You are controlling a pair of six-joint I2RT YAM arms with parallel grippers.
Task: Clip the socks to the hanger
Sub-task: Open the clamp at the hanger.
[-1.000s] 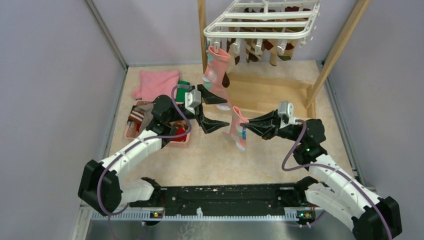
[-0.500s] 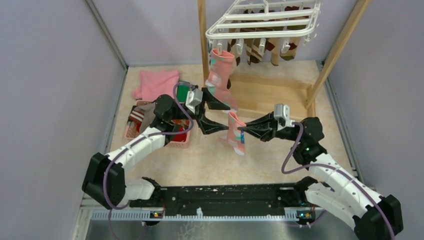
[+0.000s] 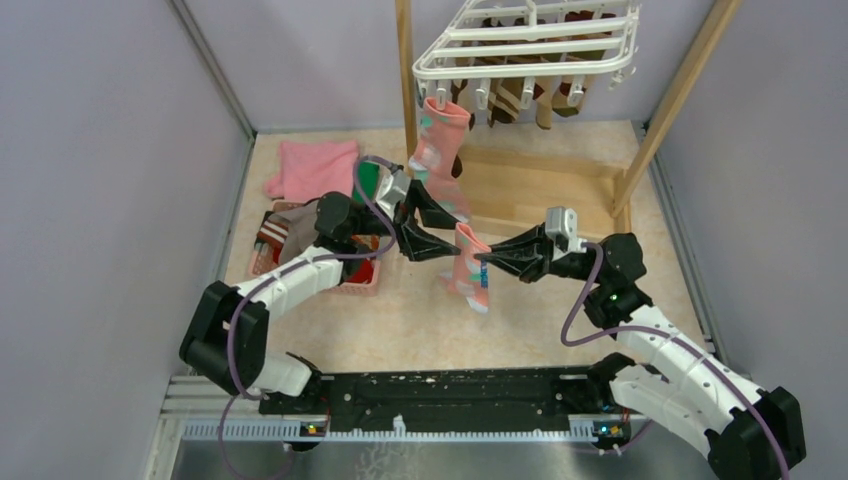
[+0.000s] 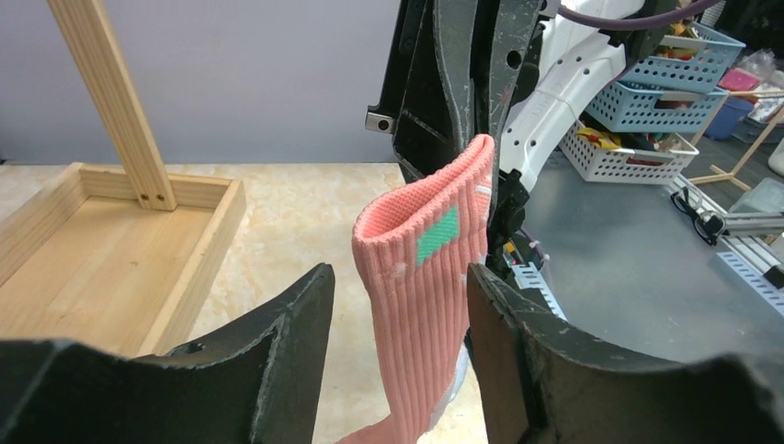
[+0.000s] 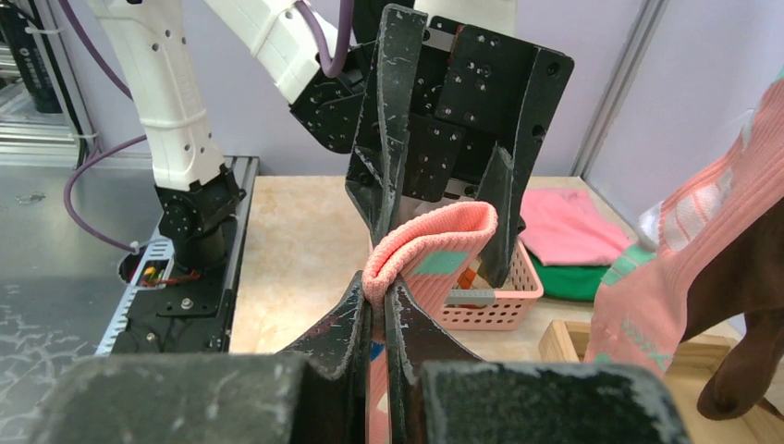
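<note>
A pink sock with teal patches point(image 3: 470, 268) hangs in mid-air, and my right gripper point(image 3: 483, 262) is shut on one edge of its cuff point(image 5: 434, 248). My left gripper point(image 3: 458, 232) faces it from the left, open. Its two fingers stand on either side of the cuff point(image 4: 425, 277) with a gap on one side only. The white hanger point(image 3: 530, 45) hangs at the top from the wooden frame. A second pink sock point(image 3: 440, 150) is clipped at its left corner, and brown and striped socks point(image 3: 520, 95) dangle beneath it.
A pink basket point(image 3: 352, 282) holding more socks sits on the floor at the left, under my left arm. A folded pink cloth point(image 3: 315, 165) and a green cloth point(image 3: 368, 180) lie behind it. The wooden frame's base point(image 3: 540, 185) and posts point(image 3: 405, 80) stand at the back.
My left gripper has moved slightly closer to the held sock's cuff and its jaws have narrowed around it. The right gripper has shifted the sock slightly left. The hanger has swung a little.
</note>
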